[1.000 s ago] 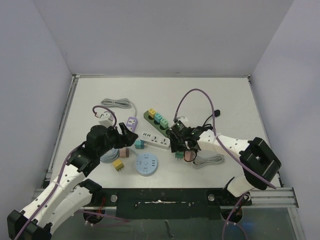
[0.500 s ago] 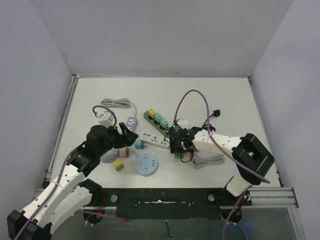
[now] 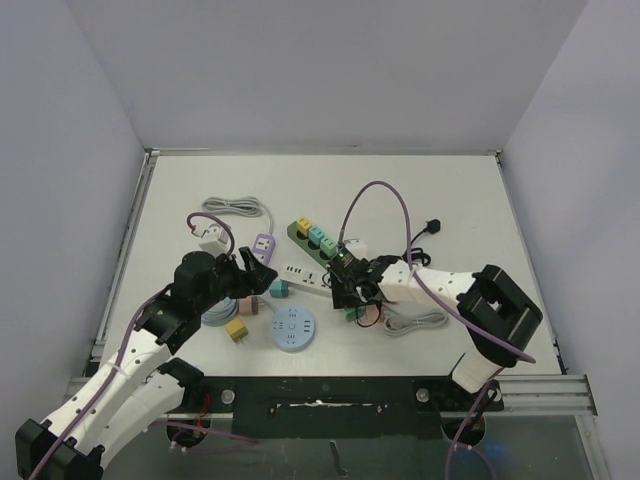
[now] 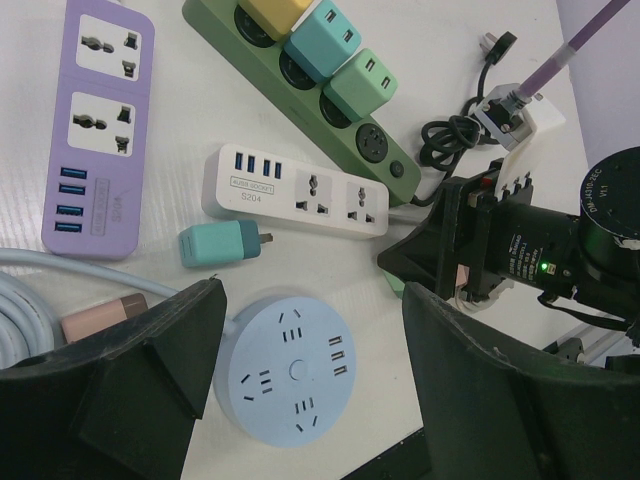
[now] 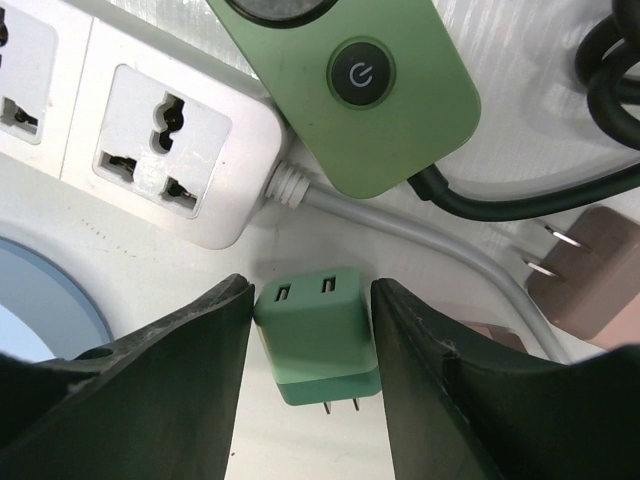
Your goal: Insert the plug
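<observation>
Squarely between the right hand's [image 5: 312, 300] fingers [image 5: 150, 380] lies the green plug [image 5: 318, 340], grip unclear.

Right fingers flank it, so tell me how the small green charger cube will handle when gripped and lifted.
The green charger cube looks rigid and probably light: a small moulded block. Its smooth rounded sides may twist between the fingers. Lying flat, it should slide, not roll.

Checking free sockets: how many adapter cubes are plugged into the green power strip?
3: yellow cube at one end, teal cube next, light green cube third; the fourth socket is bare.
</observation>
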Robot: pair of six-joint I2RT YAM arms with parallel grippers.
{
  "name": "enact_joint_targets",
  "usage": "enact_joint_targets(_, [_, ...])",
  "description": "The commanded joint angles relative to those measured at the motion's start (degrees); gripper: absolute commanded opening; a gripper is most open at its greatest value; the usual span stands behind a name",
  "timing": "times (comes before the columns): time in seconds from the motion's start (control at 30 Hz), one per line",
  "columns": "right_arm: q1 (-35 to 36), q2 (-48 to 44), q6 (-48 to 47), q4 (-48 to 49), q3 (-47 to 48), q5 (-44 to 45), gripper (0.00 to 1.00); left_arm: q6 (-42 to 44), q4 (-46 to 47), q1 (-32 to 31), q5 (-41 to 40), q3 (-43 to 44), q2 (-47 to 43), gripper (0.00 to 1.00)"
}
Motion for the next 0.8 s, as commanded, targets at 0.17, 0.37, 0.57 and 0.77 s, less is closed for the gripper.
enact_joint_targets(0.17, [1.5, 2.07, -0.2, -1.55, 2.8, 4.12, 0.4, -0.34, 4.1, 0.23, 1.72, 0.49, -0.14, 0.7])
enact_joint_targets(0.37, [1.43, -1.23, -0.38, 2.15, 2.27, 3.11, 0.33, -0.38, 4.74, 0.23, 2.19, 0.4, 0.31, 0.7])
enact_joint_targets(0.57, [-0.16, -9.54, 3.05, 11.04, 0.69, 0.68, 0.35, -1.87, 10.55, 0.14, 5.87, -1.51, 2.28, 0.7])
enact_joint_targets(0.77, [-2.82, -15.37, 10.79, 20.38, -0.84, -2.04, 0.39, -4.87, 25.5, -3.76, 7.02, -5.56, 6.57, 0.7])
